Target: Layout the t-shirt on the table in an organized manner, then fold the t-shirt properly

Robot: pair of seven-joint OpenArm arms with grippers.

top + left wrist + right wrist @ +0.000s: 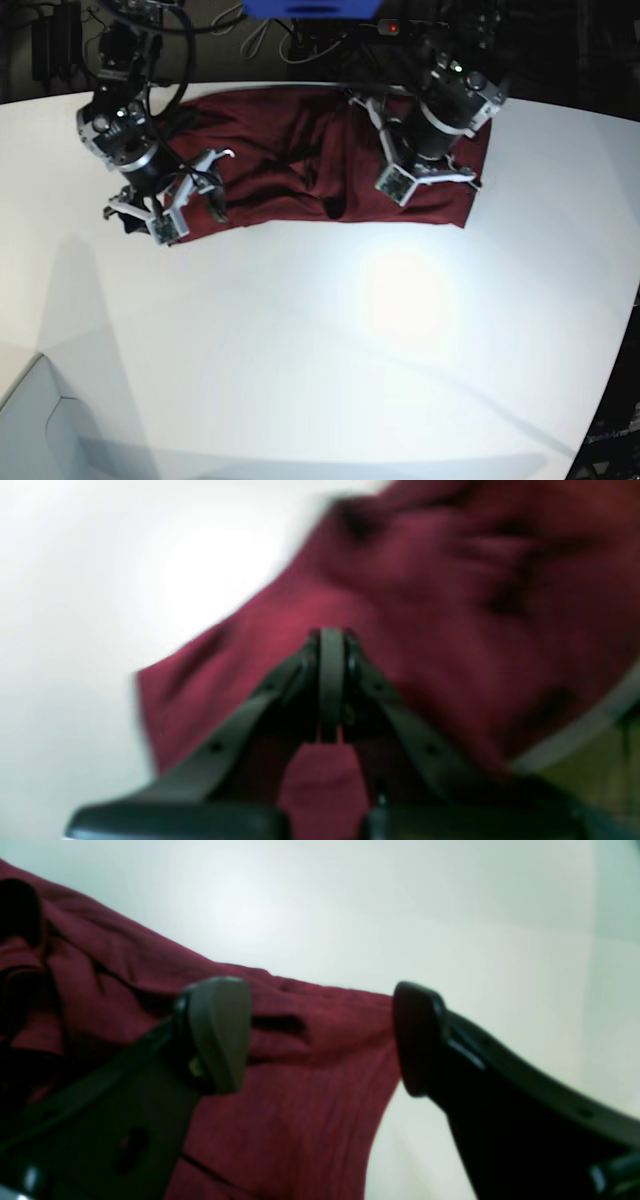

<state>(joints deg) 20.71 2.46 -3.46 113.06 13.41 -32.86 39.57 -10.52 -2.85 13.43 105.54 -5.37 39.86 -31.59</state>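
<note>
T-shirt [265, 160], dark maroon and wrinkled, lay across the upper part of the base view, on the white desk [330, 330]. Left tool [331, 635], at upper right in the base view, was pressed together above the fabric. Right tool [322, 1037], at upper left, was spread over a corner of the cloth, with bare desk beyond in the right wrist view.

Dark backdrop, loose pale cables [258, 42].

Thin cables [256, 38] loop near the base view's top; a pale grey shape [32, 425] shows lower left.
</note>
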